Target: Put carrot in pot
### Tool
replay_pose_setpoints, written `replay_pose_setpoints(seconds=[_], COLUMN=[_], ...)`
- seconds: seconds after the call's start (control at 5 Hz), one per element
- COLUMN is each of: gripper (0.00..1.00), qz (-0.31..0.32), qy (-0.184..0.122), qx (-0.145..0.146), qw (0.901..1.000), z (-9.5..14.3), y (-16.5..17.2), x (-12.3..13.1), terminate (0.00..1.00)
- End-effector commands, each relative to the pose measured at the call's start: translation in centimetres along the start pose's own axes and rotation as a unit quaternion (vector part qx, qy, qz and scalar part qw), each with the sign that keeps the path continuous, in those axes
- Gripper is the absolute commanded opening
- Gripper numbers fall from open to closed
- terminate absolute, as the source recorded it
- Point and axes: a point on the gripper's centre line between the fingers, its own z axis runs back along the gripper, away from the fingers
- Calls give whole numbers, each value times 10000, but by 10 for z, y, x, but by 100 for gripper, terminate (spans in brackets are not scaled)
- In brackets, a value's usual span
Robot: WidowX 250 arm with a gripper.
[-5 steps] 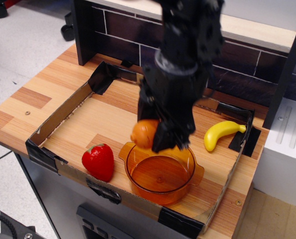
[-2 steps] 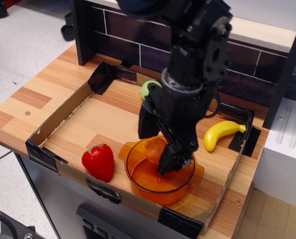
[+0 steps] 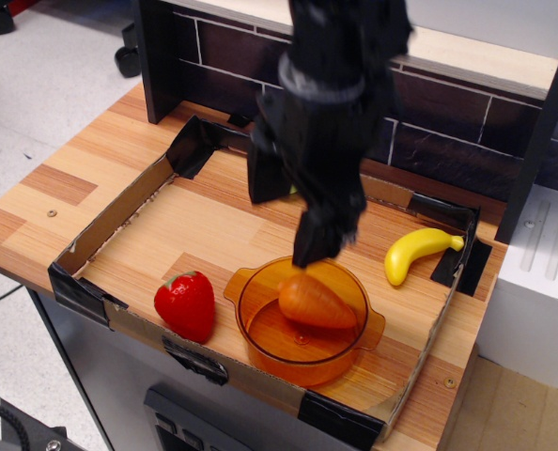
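Note:
The orange toy carrot (image 3: pixel 317 302) lies on its side inside the see-through orange pot (image 3: pixel 265 357), which stands at the front of the cardboard tray. My black gripper (image 3: pixel 290 221) hangs above the pot's far rim, lifted clear of the carrot. Its two fingers stand apart and hold nothing: one finger (image 3: pixel 322 230) points down over the pot's back edge, the other (image 3: pixel 265 174) is up and to the left.
A red toy strawberry (image 3: pixel 186 304) sits left of the pot. A yellow toy banana (image 3: pixel 418 251) lies to the right. A low cardboard tray wall (image 3: pixel 110 221) with black tape corners rings the items. A dark brick-pattern backsplash (image 3: pixel 448 122) stands behind.
The gripper lowered the carrot into the pot, opened and rose up and back. The carrot now rests in the pot, free of the fingers.

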Motion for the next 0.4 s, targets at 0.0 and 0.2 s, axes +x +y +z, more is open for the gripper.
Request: replay_pose_setpoints(seconds=[0.0,0.2], gripper=[100,100], qz=[329,329], qy=[-393,-393], qx=[118,118], qw=[9986,9986], z=[36,36], y=[26,26], x=[6,6], terminate=[0,100])
